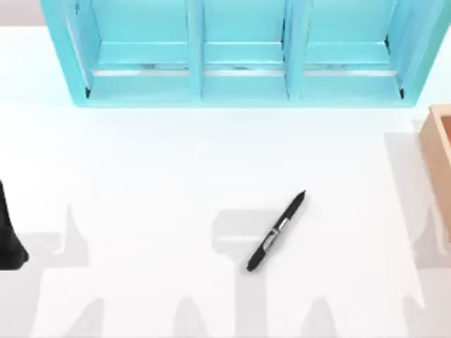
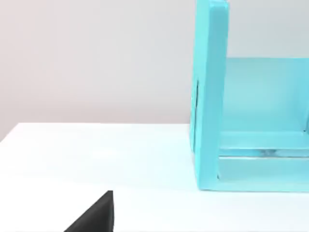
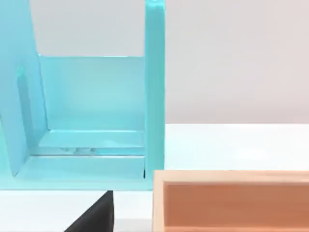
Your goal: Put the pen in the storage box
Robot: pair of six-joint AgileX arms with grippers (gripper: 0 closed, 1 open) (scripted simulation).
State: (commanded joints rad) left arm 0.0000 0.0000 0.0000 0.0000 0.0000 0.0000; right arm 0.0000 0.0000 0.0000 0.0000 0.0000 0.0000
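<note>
Fingers of either gripper cannot be judged as spread or pressed together, since only dark slivers of the arms come into sight: the left arm (image 1: 8, 232) sits at the left edge of the surface, about halfway toward the near edge, and a black wedge (image 2: 94, 215) of the gripper body cuts into the left wrist view, with a matching black wedge (image 3: 94, 214) in the right wrist view. On the white surface (image 1: 141, 176) the pen (image 1: 276, 230) lies flat by itself, a little right of the middle and toward the near edge, set on a slant with one end pointing toward the far right and the other toward the near left; its silver clip and band sit about midway along the black barrel. It touches nothing and is well apart from both arms. At the right edge of the surface stands the storage box (image 1: 438, 148), its light wood-coloured wall partly cut off there; the right wrist view shows its thick rim and darker orange-brown inside (image 3: 231, 203). Along the far edge stands the turquoise shelf unit (image 1: 239, 84) with three compartments, and the storage box sits near its right end.
</note>
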